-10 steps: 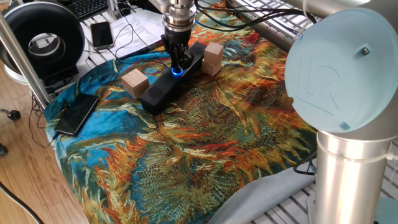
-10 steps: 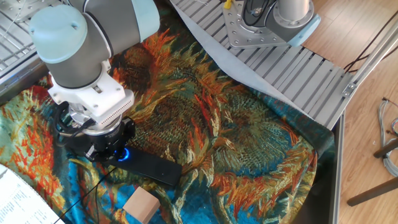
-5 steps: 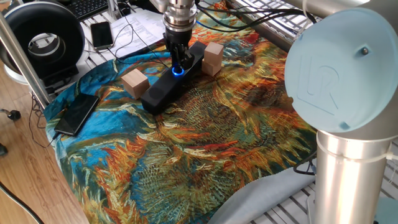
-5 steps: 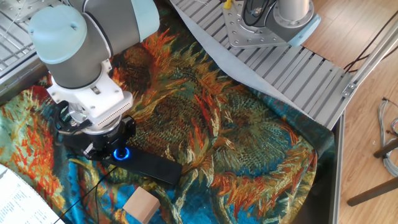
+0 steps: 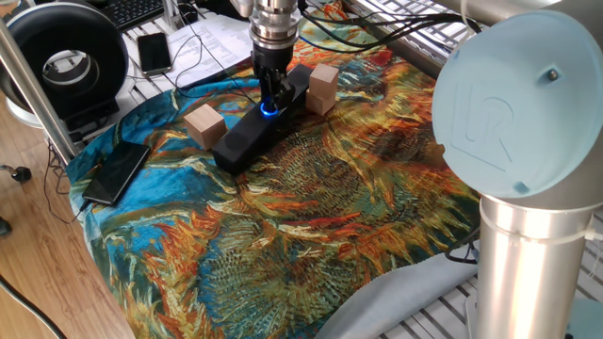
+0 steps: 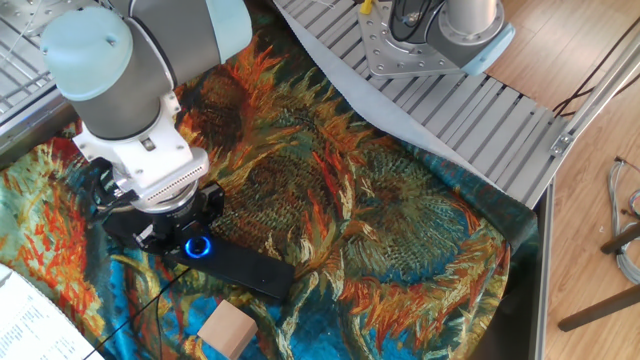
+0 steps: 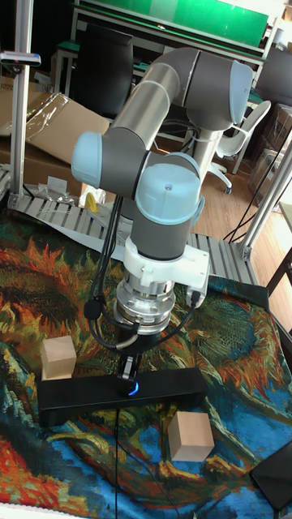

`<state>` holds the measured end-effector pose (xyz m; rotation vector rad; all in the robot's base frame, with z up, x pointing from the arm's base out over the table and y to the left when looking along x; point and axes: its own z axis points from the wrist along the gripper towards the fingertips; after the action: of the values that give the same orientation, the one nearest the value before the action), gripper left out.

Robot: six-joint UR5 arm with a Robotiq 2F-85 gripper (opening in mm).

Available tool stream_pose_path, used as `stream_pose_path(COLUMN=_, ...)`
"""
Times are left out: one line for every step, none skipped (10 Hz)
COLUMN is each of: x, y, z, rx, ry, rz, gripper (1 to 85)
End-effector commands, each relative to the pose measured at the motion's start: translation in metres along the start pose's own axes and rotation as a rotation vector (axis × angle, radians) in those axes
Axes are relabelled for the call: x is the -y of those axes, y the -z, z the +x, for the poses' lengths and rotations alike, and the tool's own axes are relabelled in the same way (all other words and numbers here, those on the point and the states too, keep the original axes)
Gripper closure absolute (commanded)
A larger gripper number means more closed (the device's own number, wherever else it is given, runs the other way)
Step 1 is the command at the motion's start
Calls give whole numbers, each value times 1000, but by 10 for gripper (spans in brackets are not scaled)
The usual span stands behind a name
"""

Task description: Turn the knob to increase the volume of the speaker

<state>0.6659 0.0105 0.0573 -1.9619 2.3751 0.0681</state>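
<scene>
The speaker (image 5: 247, 132) is a long black bar lying diagonally on the patterned cloth, also seen as speaker (image 6: 243, 270) and speaker (image 7: 89, 391). Its knob (image 5: 268, 108) glows blue mid-bar, showing as a full ring at the knob (image 6: 197, 246) and as an arc at the knob (image 7: 132, 391). My gripper (image 5: 268, 97) points straight down onto the knob, with its dark fingers partly open at the dial. In the tall fixed view the gripper (image 7: 128, 375) narrows to a tip that meets the glow. The wrist hides the exact contact.
Three pale wooden blocks flank the speaker: one block (image 5: 204, 124) and a stack of two. A flat black phone (image 5: 116, 172) lies at the cloth's left edge, another phone (image 5: 154, 52) and a round black fan (image 5: 66, 61) behind. Cables run at the back.
The gripper has opened wider over the knob and has shifted slightly. In the other fixed view the blue ring went from partly hidden to fully showing. The speaker has not moved.
</scene>
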Motion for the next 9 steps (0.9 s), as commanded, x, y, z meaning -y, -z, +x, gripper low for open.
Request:
stream_pose_path(x=-1, y=3, z=-3, rx=15, ry=-8, rz=-8, gripper=393)
stream_pose_path(x=-2, y=3, z=-4, rx=19, ry=-13, rz=-12, gripper=407)
stream_pose_path(x=-4, y=4, z=-5, rx=24, ry=-27, rz=-20, gripper=427)
stream_pose_path(x=-4, y=6, z=-6, rx=25, ry=-36, rz=-22, gripper=430)
stream_pose_path(x=-3, y=8, z=-8, rx=23, ry=-43, rz=-21, gripper=437)
stream_pose_path(x=0, y=10, z=-8, rx=15, ry=-45, rz=-18, gripper=457)
stream_pose_path(x=3, y=11, z=-9, rx=7, ry=-46, rz=-12, gripper=470)
stream_pose_path(x=7, y=10, z=-10, rx=2, ry=-45, rz=-3, gripper=480)
stream_pose_path(x=9, y=8, z=-10, rx=2, ry=-43, rz=2, gripper=483)
